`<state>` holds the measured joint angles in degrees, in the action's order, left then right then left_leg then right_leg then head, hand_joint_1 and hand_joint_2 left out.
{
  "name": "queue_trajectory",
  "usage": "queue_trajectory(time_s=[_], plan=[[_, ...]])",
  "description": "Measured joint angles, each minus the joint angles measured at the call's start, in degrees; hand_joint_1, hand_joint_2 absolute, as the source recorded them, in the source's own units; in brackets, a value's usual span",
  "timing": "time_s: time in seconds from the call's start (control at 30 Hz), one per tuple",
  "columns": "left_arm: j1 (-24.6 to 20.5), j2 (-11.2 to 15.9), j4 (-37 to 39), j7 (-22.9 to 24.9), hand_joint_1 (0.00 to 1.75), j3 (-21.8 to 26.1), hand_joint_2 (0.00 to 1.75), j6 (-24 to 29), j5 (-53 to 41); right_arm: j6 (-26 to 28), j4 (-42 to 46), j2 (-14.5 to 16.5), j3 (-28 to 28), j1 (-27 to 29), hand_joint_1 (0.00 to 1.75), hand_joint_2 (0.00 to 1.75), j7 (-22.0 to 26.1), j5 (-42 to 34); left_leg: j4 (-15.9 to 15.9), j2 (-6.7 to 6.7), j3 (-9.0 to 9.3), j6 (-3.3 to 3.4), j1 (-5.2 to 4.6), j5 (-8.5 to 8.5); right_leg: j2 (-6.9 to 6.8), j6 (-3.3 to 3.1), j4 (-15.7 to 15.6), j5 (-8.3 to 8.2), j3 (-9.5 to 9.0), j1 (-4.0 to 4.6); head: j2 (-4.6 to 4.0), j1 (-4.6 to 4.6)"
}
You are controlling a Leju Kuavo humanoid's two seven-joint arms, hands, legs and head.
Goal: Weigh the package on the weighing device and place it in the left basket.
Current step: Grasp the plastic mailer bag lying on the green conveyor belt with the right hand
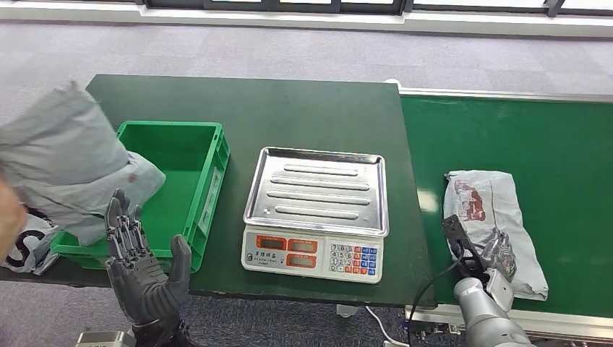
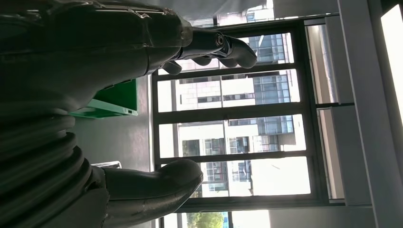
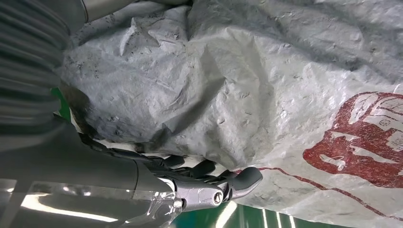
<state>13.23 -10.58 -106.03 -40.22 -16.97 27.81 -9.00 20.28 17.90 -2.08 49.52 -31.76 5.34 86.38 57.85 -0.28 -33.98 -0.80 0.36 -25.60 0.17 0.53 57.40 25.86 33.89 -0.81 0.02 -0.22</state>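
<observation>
A crumpled grey package (image 1: 486, 220) with red print lies on the green conveyor belt (image 1: 549, 144) at the right. My right hand (image 1: 477, 259) rests on its near left corner, dark fingers (image 3: 241, 180) against the wrinkled plastic (image 3: 266, 90); whether they grip it is unclear. The scale (image 1: 316, 210) stands mid-table, its steel tray bare. The green basket (image 1: 189, 168) sits left of it. My left hand (image 1: 144, 271) is raised in front of the basket, fingers (image 2: 228, 47) spread, holding nothing.
A person's hand (image 1: 7, 217) at the left edge holds a large grey bag (image 1: 65, 155) over the basket's left side. A black-and-white bag (image 1: 23, 246) lies at the table's near left corner. Windows (image 2: 237, 123) face my left hand.
</observation>
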Motion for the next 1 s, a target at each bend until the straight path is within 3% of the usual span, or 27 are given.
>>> queue_trajectory(time_s=[0.07,0.2,0.3,0.67,0.77,0.9,1.0], plan=[[0.0,0.0,0.0,0.0,0.0,0.01,1.75,-0.02,0.0,0.0,0.0,0.0,-0.1,0.02,0.14,1.75,0.03,0.0,0.0,0.0,0.01,0.01,0.0,0.0,0.0,0.0,-0.01,0.0,-0.01,0.0,0.0,0.0],[0.0,0.0,0.0,0.0,0.0,0.01,1.75,-0.03,0.0,0.01,0.0,0.0,-0.29,0.1,1.4,1.75,0.04,0.0,0.0,0.0,0.01,0.03,0.0,-0.02,-0.01,0.01,-0.02,0.0,-0.03,0.0,0.0,0.0],[0.0,0.0,0.0,0.0,0.0,0.01,1.75,-0.06,0.0,0.09,0.0,0.0,-0.35,0.43,1.75,1.75,0.12,0.0,0.0,-0.01,0.0,0.05,-0.01,-0.03,-0.03,0.01,-0.02,0.01,-0.03,-0.01,0.0,0.0],[0.0,-0.28,0.0,0.0,0.0,0.09,1.75,-0.73,-0.4,7.57,0.26,0.02,-0.41,0.97,1.75,1.75,4.24,-4.16,0.0,-0.02,-0.02,0.08,-0.01,-0.07,-0.03,0.07,-0.01,0.06,0.0,-0.01,0.0,0.0],[0.02,-0.48,0.05,0.0,0.0,0.11,1.75,-0.6,-0.69,14.46,2.58,0.56,0.06,1.61,1.75,1.75,10.17,-9.41,0.0,-0.07,-0.1,0.09,-0.02,-0.07,-0.07,0.09,0.0,0.08,0.01,-0.02,-0.01,0.01],[0.2,-0.75,0.15,0.0,0.0,0.11,1.75,0.57,-0.87,19.54,14.65,4.77,4.63,1.81,1.75,1.75,24.46,-14.99,0.0,-0.05,-0.14,0.06,-0.04,-0.08,-0.03,0.09,0.04,0.08,0.13,-0.02,0.0,-0.01],[0.27,-0.77,0.15,0.0,0.0,0.1,1.75,1.25,-0.84,19.76,21.29,7.3,7.19,1.42,1.75,1.75,26.68,-15.59,0.0,-0.12,-0.13,0.06,-0.03,-0.08,-0.1,0.11,0.03,0.11,0.11,-0.01,0.0,-0.01]])
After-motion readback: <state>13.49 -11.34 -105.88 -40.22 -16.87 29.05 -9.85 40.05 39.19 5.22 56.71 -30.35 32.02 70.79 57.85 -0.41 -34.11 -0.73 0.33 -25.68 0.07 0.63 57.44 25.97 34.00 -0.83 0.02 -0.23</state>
